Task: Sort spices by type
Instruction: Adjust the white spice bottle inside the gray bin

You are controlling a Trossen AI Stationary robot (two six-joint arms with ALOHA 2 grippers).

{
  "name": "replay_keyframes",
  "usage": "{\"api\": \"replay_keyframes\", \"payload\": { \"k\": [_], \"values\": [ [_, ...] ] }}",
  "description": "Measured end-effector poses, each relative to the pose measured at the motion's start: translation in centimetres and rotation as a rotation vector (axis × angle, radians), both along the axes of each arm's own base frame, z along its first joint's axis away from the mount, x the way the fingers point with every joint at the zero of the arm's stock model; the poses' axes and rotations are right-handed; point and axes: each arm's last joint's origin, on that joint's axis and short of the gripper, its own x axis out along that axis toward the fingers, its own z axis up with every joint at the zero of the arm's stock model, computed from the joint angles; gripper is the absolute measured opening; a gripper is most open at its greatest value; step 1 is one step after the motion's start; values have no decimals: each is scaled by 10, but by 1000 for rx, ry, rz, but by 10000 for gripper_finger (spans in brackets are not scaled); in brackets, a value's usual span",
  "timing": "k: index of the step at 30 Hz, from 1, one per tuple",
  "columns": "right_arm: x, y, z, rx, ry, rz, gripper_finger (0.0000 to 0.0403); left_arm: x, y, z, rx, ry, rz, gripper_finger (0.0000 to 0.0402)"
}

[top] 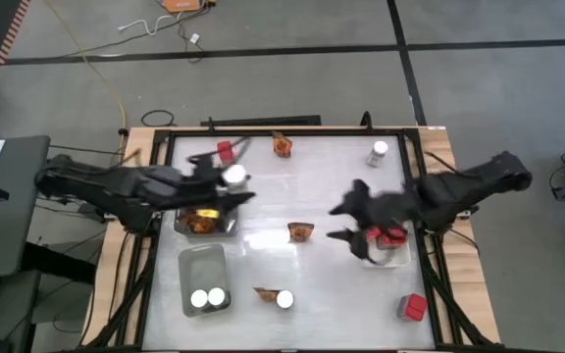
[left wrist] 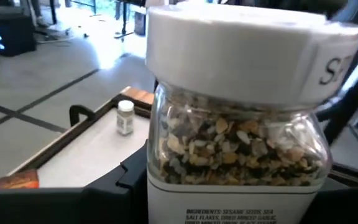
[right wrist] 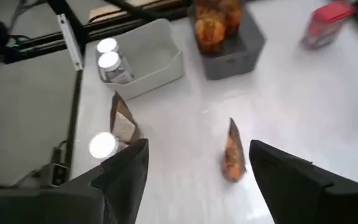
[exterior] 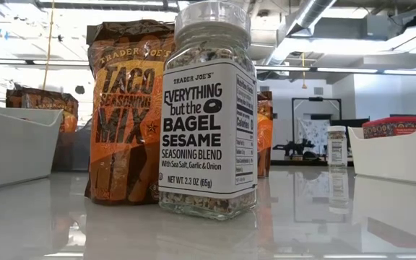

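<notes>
Two arms were out over the table when I looked. My left gripper [top: 231,186] was closed on a white-lidded jar [top: 233,176], holding it above the table just beside the grey tray [top: 226,227] of orange-brown packets [top: 201,222]; the left wrist view was filled by that jar [left wrist: 241,118]. My right gripper [top: 341,222] had its fingers spread wide with nothing between them, poised above a packet [top: 300,231] standing near the table's middle. Just behind that gripper sat a clear tray [top: 398,259] with red boxes [top: 391,237] in it. Two jars [top: 208,297] stood in the white tray [top: 192,265] at the near left. Loose items were scattered around: a red box [top: 226,151], a packet [top: 282,145] and a jar [top: 379,152] along the far side, a jar beside a packet [top: 275,296] at the near edge, and another red box [top: 413,307] near the right corner.
</notes>
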Motion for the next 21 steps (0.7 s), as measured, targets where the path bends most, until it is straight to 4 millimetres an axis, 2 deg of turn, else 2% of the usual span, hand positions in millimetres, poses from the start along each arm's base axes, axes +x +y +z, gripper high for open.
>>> {"api": "replay_keyframes", "payload": {
  "k": [4,7,9,12,14,17,21],
  "values": [
    [-37,23,-31,-67,-73,-179,302,-20,-10,0,-27,-40,-5,192],
    [-55,34,-70,-62,-181,-347,302,-20,-19,-10,-21,-23,9,192],
    [-55,36,-92,7,-269,-431,302,-13,-23,-18,-16,4,7,193],
    [-35,32,-112,91,-394,-468,302,4,-31,-26,-2,13,-7,193],
    [-15,25,-115,127,-468,-364,302,15,-35,-28,15,-8,-49,194],
    [16,9,-104,156,-652,-160,302,31,-37,-28,41,-65,-119,194],
    [45,-10,-93,102,-759,-74,302,42,-37,-24,69,-150,-204,195]
  ]
}}
